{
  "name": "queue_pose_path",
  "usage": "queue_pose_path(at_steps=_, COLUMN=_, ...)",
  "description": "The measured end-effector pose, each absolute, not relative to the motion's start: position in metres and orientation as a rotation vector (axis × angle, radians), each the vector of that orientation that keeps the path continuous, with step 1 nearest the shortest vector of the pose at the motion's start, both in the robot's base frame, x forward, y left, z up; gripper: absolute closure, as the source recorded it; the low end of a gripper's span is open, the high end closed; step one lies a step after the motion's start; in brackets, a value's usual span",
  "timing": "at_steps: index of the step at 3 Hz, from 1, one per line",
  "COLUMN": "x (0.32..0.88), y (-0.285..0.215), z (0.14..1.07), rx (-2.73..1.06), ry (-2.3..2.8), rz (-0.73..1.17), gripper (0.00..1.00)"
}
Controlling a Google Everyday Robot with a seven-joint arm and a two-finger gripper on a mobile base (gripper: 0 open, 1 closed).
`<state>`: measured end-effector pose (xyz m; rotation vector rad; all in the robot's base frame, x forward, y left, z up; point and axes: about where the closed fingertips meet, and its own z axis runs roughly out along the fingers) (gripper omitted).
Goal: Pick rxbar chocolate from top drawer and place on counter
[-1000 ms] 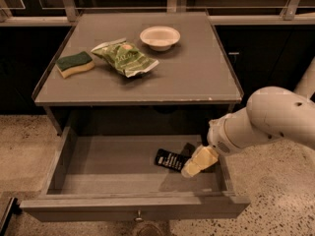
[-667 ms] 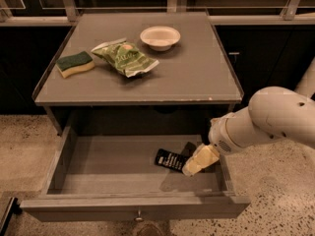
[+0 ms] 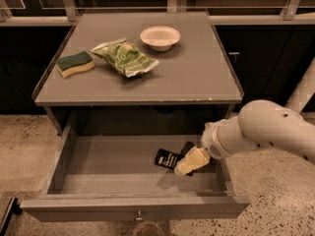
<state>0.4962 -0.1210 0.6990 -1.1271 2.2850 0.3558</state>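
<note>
The rxbar chocolate (image 3: 168,159), a small black wrapper with white print, lies flat on the floor of the open top drawer (image 3: 113,168), right of its middle. The gripper (image 3: 186,165) reaches down into the drawer from the right on a white arm; its cream tip sits right beside the bar's right end and covers part of it. The grey counter (image 3: 197,73) lies above the drawer.
On the counter are a green and yellow sponge (image 3: 75,64) at the left, a crinkled green chip bag (image 3: 125,58) and a white bowl (image 3: 160,37) at the back. The drawer front has a small metal knob (image 3: 139,214). Speckled floor surrounds the cabinet.
</note>
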Motion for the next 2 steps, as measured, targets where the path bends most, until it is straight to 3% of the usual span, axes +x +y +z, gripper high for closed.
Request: queue_pose_path(at_steps=2, x=0.504, y=-0.084, z=0.668, rx=-1.145, ry=2.240, rz=0.378, gripper=0.00)
